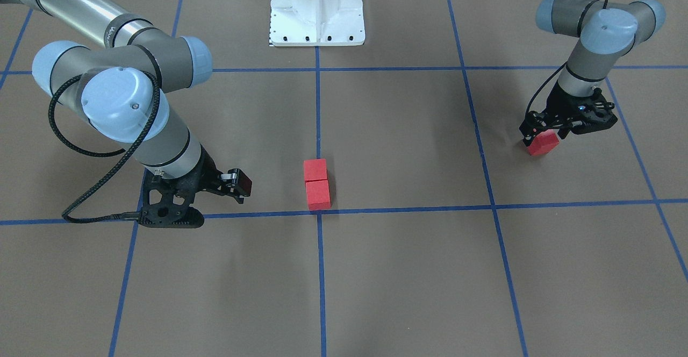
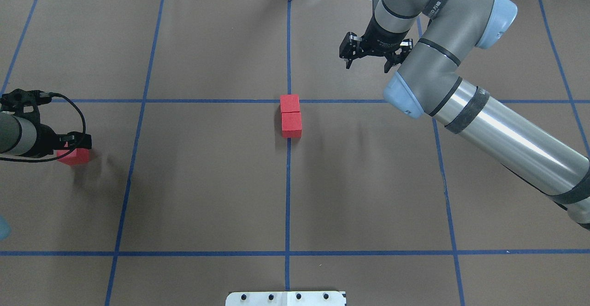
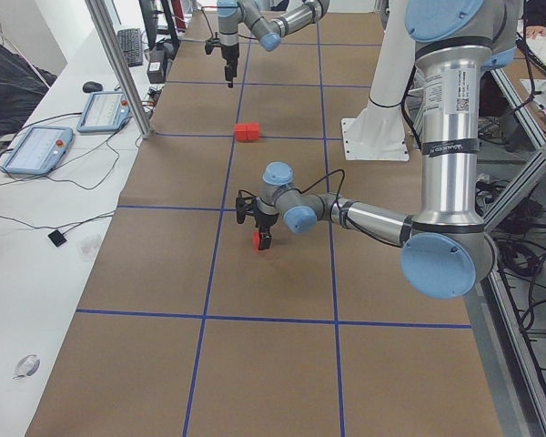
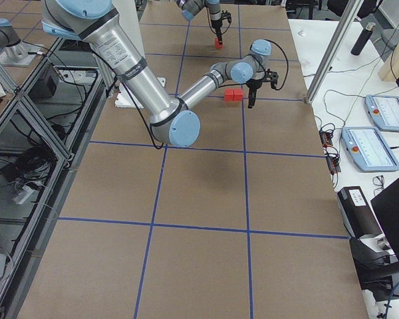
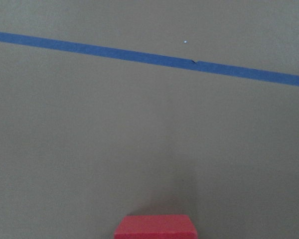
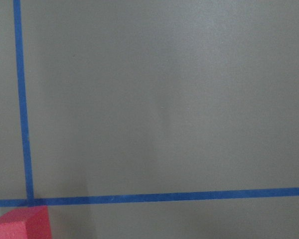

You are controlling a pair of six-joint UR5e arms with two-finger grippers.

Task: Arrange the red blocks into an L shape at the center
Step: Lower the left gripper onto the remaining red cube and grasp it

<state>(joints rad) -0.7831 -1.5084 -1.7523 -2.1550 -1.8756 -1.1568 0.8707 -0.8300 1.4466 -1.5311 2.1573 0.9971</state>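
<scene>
Though two blocks point(image 1: 316, 184) touch at the center point(image 1: 320, 213), the left end effector point(image 1: 544, 133) is open at the third block point(image 1: 543, 144) far out at 9 o'clock. The right end effector point(image 2: 367, 64) gapes wide, empty.

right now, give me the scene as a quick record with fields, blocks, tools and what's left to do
center: blue tape crossing mid-table
placed: far block and near block, touching in a straight row at the crossing
third block: off on the robot's left, on the table at the left tool
left tool: open at the third block
right tool: open, empty, beyond the row on the robot's right
left to do: set the third block beside one end of the row to make the L
</scene>
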